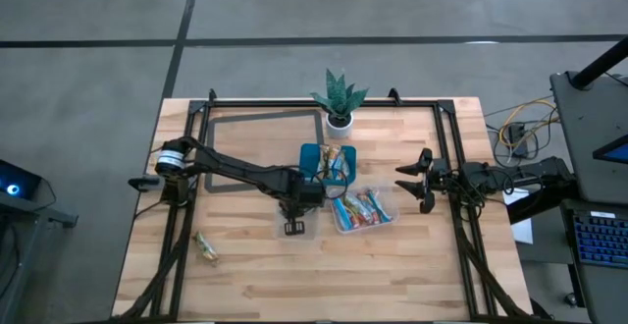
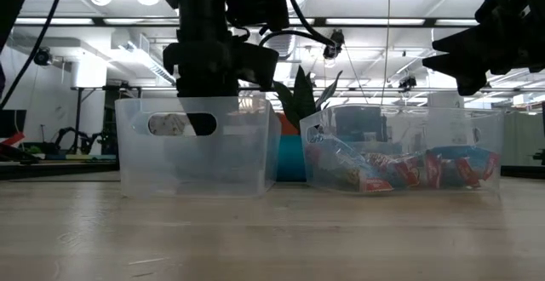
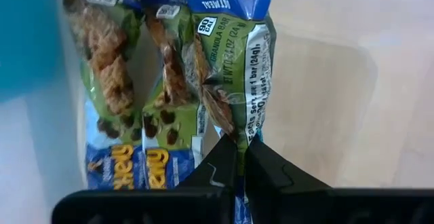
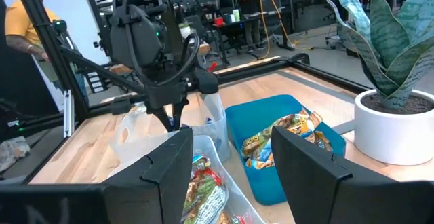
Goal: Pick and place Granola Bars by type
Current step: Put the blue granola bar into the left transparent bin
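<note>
My left gripper (image 1: 294, 206) (image 3: 239, 157) reaches down into the left clear tub (image 1: 292, 221) (image 2: 196, 145) and is shut on a blue-and-green wrapped granola bar (image 3: 234, 61). Two like bars (image 3: 108, 81) (image 3: 166, 102) lie on the tub floor beside it. A second clear tub (image 1: 365, 209) (image 2: 400, 157) holds red-and-blue bars. The teal tray (image 1: 312, 157) (image 4: 285, 108) holds more bars. One loose bar (image 1: 206, 247) lies flat on the table near the left front. My right gripper (image 1: 412, 179) (image 4: 230, 163) hovers open to the right of the tubs. My left gripper pinches the bar between its two fingers around the wrapper's middle, coming from above and pointing down. The bar stretches away from the fingertips over the other bars in the tub. I cannot tell whether it rests on them or hangs clear.
A potted plant (image 1: 339, 103) (image 4: 393, 115) stands at the far edge behind the teal tray. A dark flat frame (image 1: 263, 152) lies on the far left part of the table. Bare wood shows along the near edge. People stand in the room beyond the table.
</note>
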Tool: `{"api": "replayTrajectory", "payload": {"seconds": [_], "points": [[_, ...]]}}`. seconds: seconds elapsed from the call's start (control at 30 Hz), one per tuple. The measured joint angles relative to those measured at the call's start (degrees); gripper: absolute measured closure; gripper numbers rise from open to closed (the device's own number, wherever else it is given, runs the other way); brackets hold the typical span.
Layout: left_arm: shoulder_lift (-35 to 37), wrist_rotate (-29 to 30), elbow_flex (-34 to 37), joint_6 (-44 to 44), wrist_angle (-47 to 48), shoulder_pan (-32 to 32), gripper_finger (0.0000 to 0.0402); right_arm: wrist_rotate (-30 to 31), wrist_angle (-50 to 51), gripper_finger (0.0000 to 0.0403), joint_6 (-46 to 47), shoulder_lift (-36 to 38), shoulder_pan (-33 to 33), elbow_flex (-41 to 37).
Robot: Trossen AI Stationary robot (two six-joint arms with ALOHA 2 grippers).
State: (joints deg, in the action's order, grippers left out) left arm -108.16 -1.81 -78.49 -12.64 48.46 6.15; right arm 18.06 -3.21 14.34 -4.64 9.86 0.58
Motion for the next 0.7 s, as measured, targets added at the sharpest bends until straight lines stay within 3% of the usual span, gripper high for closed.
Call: {"api": "replayTrajectory", "payload": {"seconds": [0.37,0.7], "points": [[0.0,-4.71,3.21,-2.1,-2.39,0.0,0.0397,0.0,0.0,0.0213,0.0,-0.02,0.0,0.0],[0.0,-4.68,3.48,-1.31,-2.46,0.0,0.0365,0.0,0.0,0.0213,0.0,-0.02,0.0,0.0]]}}
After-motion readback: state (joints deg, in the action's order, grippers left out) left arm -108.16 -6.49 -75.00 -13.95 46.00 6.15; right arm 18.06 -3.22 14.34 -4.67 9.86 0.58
